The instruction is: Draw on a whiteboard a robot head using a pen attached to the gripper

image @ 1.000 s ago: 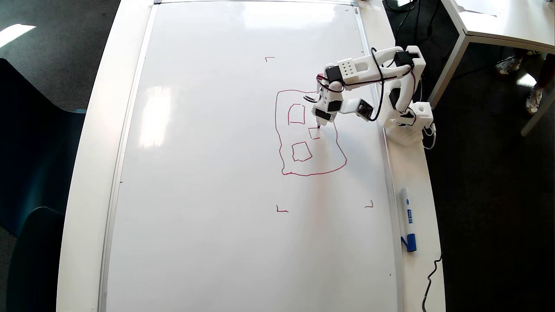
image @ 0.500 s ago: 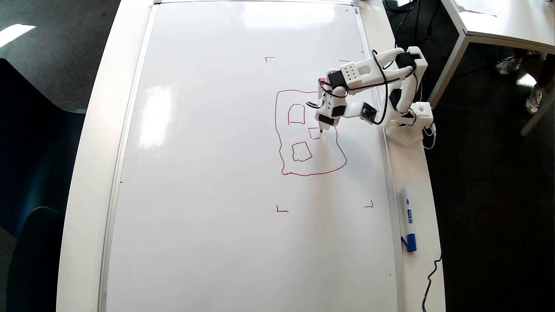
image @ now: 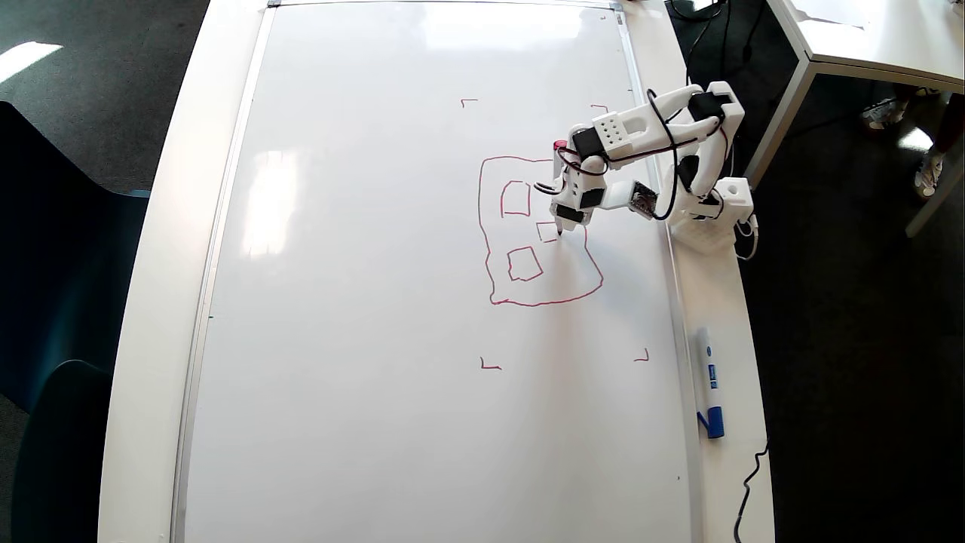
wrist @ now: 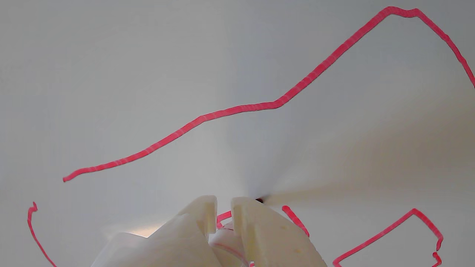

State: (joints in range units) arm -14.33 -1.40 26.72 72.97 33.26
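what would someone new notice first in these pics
The red robot head drawn on the right half of the big whiteboard stands out in the overhead view. Right over it, the white gripper holds the pen tip-down by the small middle square. A blue-capped marker lies off the board's right edge.

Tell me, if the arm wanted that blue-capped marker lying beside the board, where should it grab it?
Probably around the white barrel, near the middle of the blue-capped marker, coming straight down from above. It lies flat on the table, lengthwise along the edge of the whiteboard, so the fingers should close across its narrow width. The gripper already carries the pen, though.
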